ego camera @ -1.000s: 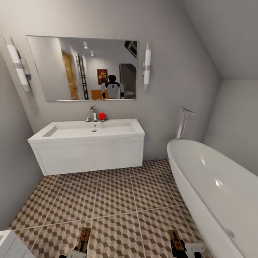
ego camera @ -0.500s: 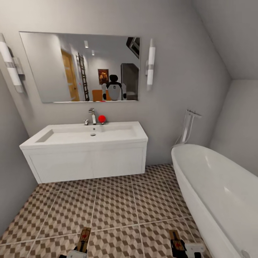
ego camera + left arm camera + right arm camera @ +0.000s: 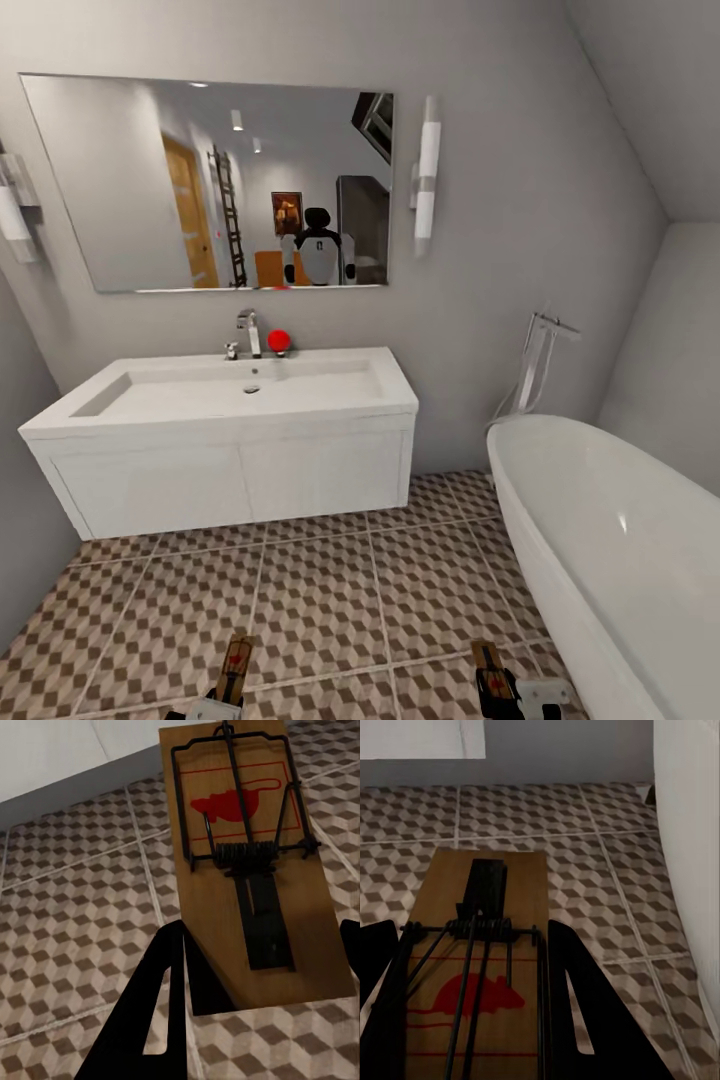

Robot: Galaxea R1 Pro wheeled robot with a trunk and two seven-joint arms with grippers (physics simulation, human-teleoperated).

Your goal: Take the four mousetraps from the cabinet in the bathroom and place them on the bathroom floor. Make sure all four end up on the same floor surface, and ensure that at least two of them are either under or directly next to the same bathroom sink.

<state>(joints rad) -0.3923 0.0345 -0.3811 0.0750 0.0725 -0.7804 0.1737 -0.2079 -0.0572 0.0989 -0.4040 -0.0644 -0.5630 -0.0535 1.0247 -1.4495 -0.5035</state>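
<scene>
One mousetrap (image 3: 251, 862) sits pinched between the dark fingers (image 3: 161, 1012) of the left gripper (image 3: 259, 1009), held above the bathroom floor (image 3: 75, 922); the left wrist view shows its wire bar, coil spring and red mouse print, which the head view reduces to a small brown board (image 3: 236, 667) at the lower edge. A second mousetrap (image 3: 480, 975) is clamped in the right gripper (image 3: 472, 1020), its fingers (image 3: 577, 1012) pressed against the board's long sides (the red mouse print faces up); in the head view it appears as a small board (image 3: 490, 672) close to the white bathtub (image 3: 620, 540). The head view alone takes in the white sink (image 3: 225, 430) on the far wall, the mirror (image 3: 215, 185) above it and a red ball (image 3: 278, 341) beside the faucet (image 3: 247, 331); cube-patterned tiles lie between the sink and both traps.
</scene>
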